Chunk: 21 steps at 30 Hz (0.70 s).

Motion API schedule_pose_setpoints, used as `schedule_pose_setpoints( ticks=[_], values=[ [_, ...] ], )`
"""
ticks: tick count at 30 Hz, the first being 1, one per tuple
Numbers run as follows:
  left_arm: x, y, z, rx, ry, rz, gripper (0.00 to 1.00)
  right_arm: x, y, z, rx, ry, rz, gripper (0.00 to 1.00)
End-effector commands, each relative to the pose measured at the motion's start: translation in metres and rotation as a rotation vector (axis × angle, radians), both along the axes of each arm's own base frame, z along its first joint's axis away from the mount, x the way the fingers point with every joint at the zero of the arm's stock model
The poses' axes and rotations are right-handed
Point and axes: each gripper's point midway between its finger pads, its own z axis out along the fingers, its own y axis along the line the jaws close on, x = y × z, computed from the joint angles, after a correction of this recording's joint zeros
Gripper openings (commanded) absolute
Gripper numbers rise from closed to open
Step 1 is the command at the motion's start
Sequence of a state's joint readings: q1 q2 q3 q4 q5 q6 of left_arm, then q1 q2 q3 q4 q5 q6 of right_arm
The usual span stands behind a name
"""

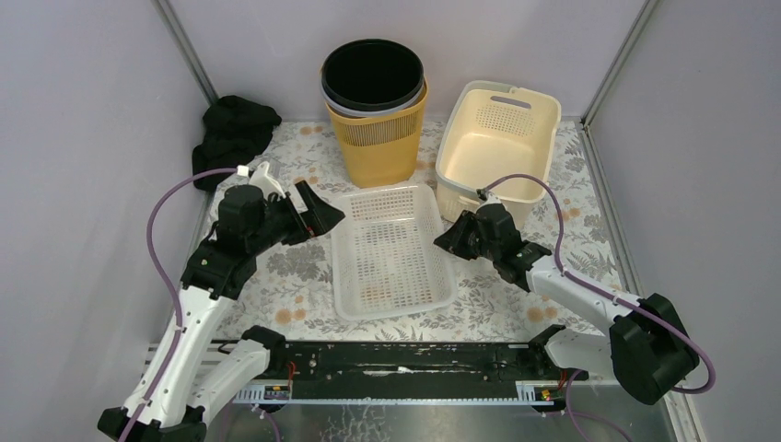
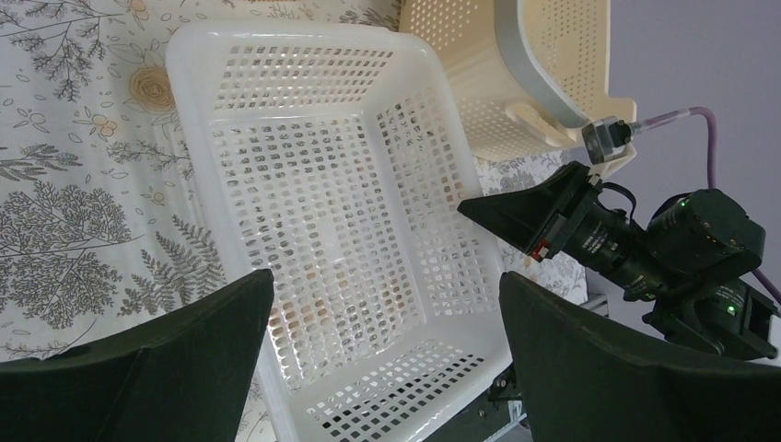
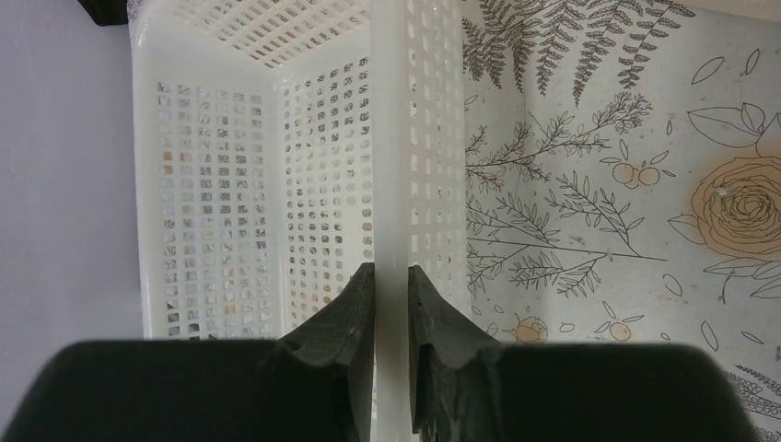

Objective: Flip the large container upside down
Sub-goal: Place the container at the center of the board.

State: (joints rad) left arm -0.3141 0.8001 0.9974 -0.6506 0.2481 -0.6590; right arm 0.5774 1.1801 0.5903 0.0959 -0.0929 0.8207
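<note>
The large container is a white perforated plastic basket (image 1: 391, 249) standing open side up in the middle of the flowered table. My right gripper (image 1: 448, 238) is shut on its right rim; in the right wrist view the fingers (image 3: 357, 304) pinch the white rim (image 3: 390, 138) from both sides, around the gripper's midpoint (image 3: 391, 270). My left gripper (image 1: 324, 215) is open and empty beside the basket's left rim. In the left wrist view it (image 2: 385, 279) is held wide above the basket (image 2: 313, 184), touching nothing.
A cream basket (image 1: 497, 147) stands just behind my right gripper, also seen in the left wrist view (image 2: 516, 64). A yellow bin holding a black bin (image 1: 373, 110) stands at the back centre. Black cloth (image 1: 235, 129) lies back left. Walls close in both sides.
</note>
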Motion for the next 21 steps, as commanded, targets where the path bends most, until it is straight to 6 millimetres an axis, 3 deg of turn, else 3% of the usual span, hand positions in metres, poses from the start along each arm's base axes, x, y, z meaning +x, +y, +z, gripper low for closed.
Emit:
schedule_pose_setpoints(
  ticks=[1,6,10,15,21],
  values=[
    [0.004,-0.006,0.006,-0.025,-0.041,-0.022,1.00,0.009,0.002,0.009,0.021,-0.042,-0.031,0.11],
    [0.004,-0.005,0.000,-0.021,-0.033,-0.018,1.00,0.006,0.001,0.008,0.015,-0.037,-0.023,0.55],
    [0.003,-0.005,-0.002,-0.021,-0.029,-0.018,1.00,0.006,-0.008,0.011,-0.038,-0.045,-0.039,0.78],
    [0.002,-0.004,-0.003,-0.020,-0.030,-0.017,1.00,0.009,-0.026,0.020,-0.124,-0.082,-0.076,0.88],
    [0.001,-0.004,-0.003,-0.021,-0.033,-0.017,1.00,0.019,-0.056,0.024,-0.236,-0.111,-0.147,0.90]
  ],
)
